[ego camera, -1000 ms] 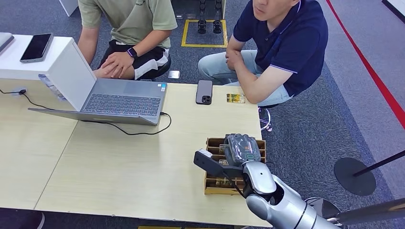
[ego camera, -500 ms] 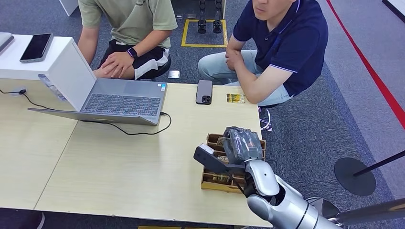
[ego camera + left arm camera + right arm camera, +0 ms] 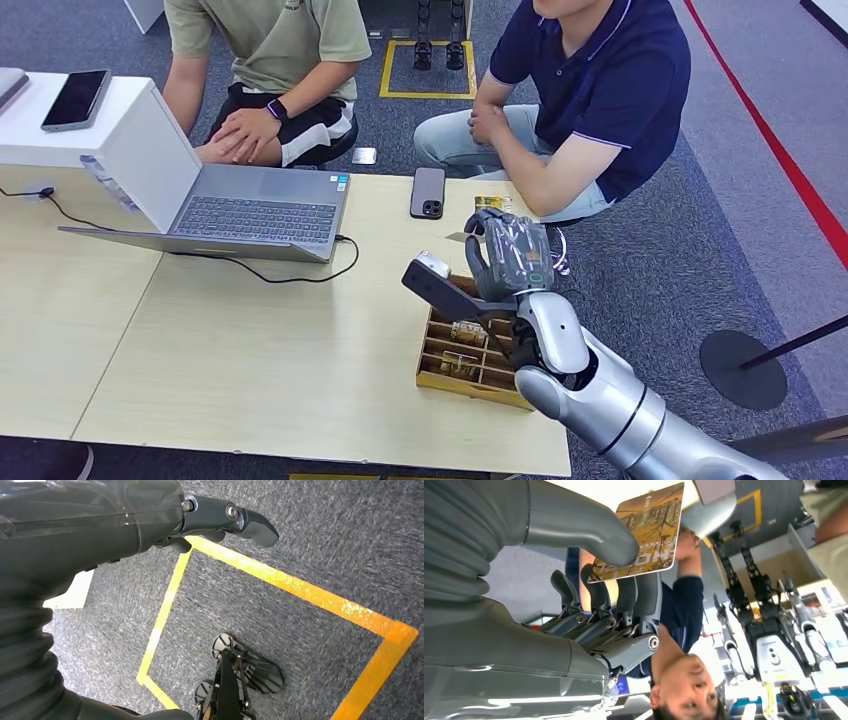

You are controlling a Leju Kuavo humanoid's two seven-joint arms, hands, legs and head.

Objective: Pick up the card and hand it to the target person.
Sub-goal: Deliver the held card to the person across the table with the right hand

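My right hand (image 3: 589,575) pinches the card (image 3: 644,530) by one edge above the tray (image 3: 470,375); it looks thin, stiff and slippery, so I'd grip firmly.

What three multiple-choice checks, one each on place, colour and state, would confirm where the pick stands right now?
1. Where does the black phone lie?
A. On the table, between the laptop and the person in the navy shirt
B. In the wooden tray
C. On the carpet

2. What colour is the card's face?
A. Plain white
B. Yellow-brown, printed
C. Solid blue

3. What is the right hand doing?
A. Resting flat on the table
B. Hanging with nothing in it
C. Pinching the card between thumb and fingers

Answers: 1 A, the head view shows it on the tabletop; 2 B, the right wrist view shows the print; 3 C, the thumb presses the card there.
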